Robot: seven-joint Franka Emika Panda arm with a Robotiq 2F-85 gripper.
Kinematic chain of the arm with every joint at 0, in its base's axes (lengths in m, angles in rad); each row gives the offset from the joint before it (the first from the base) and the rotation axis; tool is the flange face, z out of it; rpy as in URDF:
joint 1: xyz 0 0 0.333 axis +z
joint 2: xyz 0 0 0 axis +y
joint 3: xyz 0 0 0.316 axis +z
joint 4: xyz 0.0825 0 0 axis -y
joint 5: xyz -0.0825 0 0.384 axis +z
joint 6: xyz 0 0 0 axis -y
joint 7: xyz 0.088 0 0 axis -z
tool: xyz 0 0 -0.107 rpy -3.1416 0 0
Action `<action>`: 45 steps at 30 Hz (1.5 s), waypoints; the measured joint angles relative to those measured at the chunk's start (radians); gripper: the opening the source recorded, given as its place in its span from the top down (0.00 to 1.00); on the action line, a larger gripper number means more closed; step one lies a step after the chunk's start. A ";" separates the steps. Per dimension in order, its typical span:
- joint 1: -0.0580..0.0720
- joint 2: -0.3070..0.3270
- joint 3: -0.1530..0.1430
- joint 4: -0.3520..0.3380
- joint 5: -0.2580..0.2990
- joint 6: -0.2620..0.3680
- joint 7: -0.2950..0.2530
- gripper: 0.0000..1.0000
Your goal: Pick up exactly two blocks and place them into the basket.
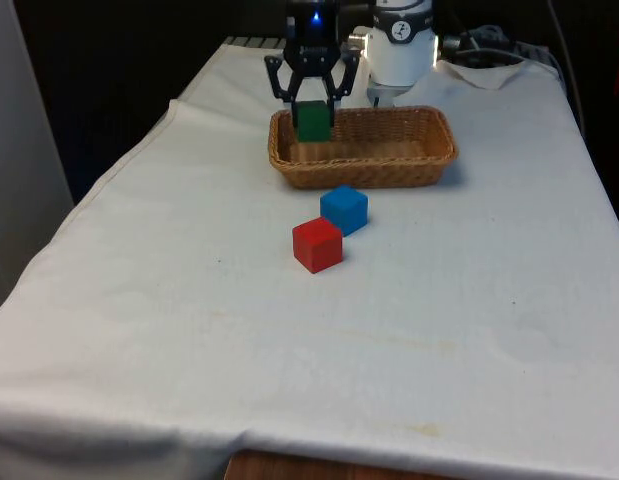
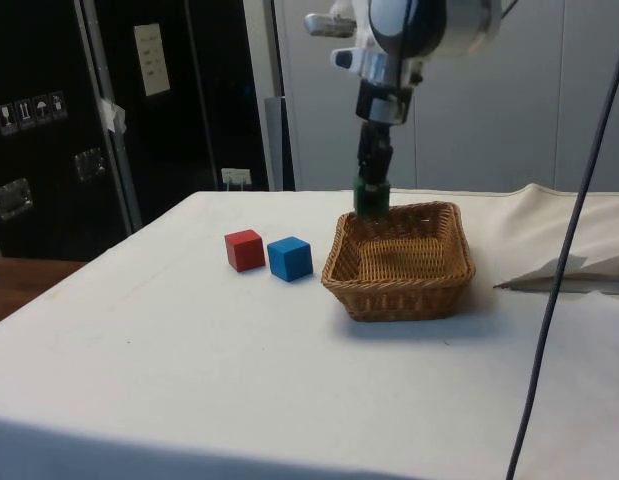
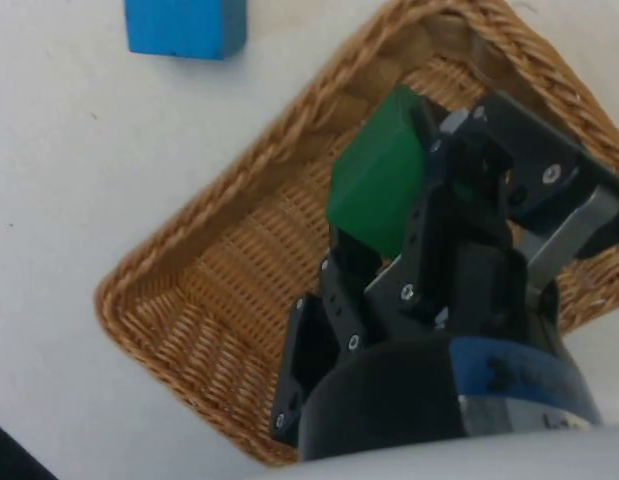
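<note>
Above the wicker basket (image 1: pixel 389 165), at the end toward the front view's left, the gripper (image 1: pixel 312 108) hangs with its fingers clamped on a green block (image 1: pixel 312 121). Side view: the green block sits level with the basket rim, clear of the basket floor. Wrist view: woven basket floor is visible beneath the held block. On the white cloth (image 1: pixel 189 330), a blue block (image 1: pixel 344 209) and a red block (image 1: pixel 317 244) rest close together, nearly touching, just outside the basket's long side.

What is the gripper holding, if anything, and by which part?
The gripper holds the green block by two opposite side faces, above the basket.
</note>
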State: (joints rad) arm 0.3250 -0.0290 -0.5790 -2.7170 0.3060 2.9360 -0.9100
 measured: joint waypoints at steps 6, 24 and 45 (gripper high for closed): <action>-0.001 0.000 -0.017 -0.062 0.000 0.021 -0.023 0.99; -0.001 0.047 -0.003 -0.078 0.028 -0.001 -0.005 0.99; -0.001 0.047 -0.003 -0.075 0.029 -0.011 -0.005 0.00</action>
State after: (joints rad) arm 0.3240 0.0180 -0.5820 -2.7920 0.3350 2.9250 -0.9150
